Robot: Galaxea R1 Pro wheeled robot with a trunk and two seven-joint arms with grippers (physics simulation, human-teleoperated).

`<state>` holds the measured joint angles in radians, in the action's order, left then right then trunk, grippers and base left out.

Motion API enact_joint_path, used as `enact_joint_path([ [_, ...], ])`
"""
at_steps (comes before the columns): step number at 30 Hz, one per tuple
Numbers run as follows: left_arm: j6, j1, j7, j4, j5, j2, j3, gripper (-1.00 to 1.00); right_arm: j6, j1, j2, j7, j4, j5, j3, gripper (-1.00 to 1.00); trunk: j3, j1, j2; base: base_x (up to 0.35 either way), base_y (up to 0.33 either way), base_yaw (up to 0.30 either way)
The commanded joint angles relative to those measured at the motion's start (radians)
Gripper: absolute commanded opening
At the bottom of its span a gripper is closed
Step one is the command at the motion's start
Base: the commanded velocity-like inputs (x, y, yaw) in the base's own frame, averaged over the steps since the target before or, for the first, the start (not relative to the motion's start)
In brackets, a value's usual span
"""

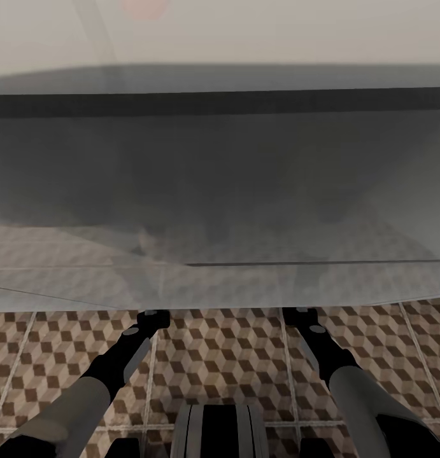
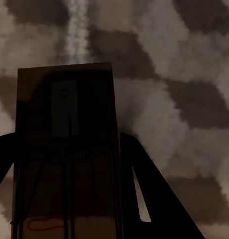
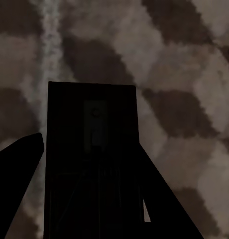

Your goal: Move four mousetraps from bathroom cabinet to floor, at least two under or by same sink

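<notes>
A mousetrap (image 2: 64, 124), a small wooden board with dark wire parts, sits between the fingers of my left gripper (image 2: 67, 137), which is shut on it close above the bathroom floor (image 2: 194, 74). My right gripper (image 3: 89, 144) is shut on a second mousetrap (image 3: 94, 129), dark in shadow, just over the cube-patterned tiles (image 3: 194, 124). In the head view both forearms (image 1: 140, 331) (image 1: 305, 324) reach forward under the pale glossy sink (image 1: 220, 286), whose edge hides the grippers and traps.
The sink's grey-white body spans the whole width of the head view, very close to the camera, with a dark band (image 1: 220, 102) across it higher up. Patterned floor tiles (image 1: 232, 356) show between my arms, and my trunk (image 1: 220, 432) is at the bottom.
</notes>
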<state>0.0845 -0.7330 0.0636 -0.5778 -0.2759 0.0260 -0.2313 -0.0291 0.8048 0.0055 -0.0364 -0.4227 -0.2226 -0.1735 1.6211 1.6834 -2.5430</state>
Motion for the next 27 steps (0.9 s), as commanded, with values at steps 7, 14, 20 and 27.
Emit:
enact_joint_path([
  [7, 0.004, 0.000, 0.007, -0.002, -0.006, 0.002, -0.008, -1.00, -0.003, 0.001, 0.001, 0.001, 0.001, -0.008, -0.004, 1.00, 0.000, 0.000, 0.000, 0.000, 0.000, 0.000],
  [14, 0.004, 0.000, 0.007, -0.002, -0.006, 0.002, -0.008, -1.00, -0.003, 0.001, 0.001, 0.001, 0.001, -0.008, -0.004, 1.00, 0.000, 0.000, 0.000, 0.000, 0.000, 0.000],
  [20, 0.004, 0.000, 0.007, -0.002, -0.006, 0.002, -0.008, -1.00, -0.003, 0.001, 0.001, 0.001, 0.001, -0.008, -0.004, 1.00, 0.000, 0.000, 0.000, 0.000, 0.000, 0.000],
  [27, 0.004, 0.000, 0.007, -0.002, -0.006, 0.002, -0.008, -1.00, -0.003, 0.001, 0.001, 0.001, 0.001, -0.008, -0.004, 1.00, 0.000, 0.000, 0.000, 0.000, 0.000, 0.000],
])
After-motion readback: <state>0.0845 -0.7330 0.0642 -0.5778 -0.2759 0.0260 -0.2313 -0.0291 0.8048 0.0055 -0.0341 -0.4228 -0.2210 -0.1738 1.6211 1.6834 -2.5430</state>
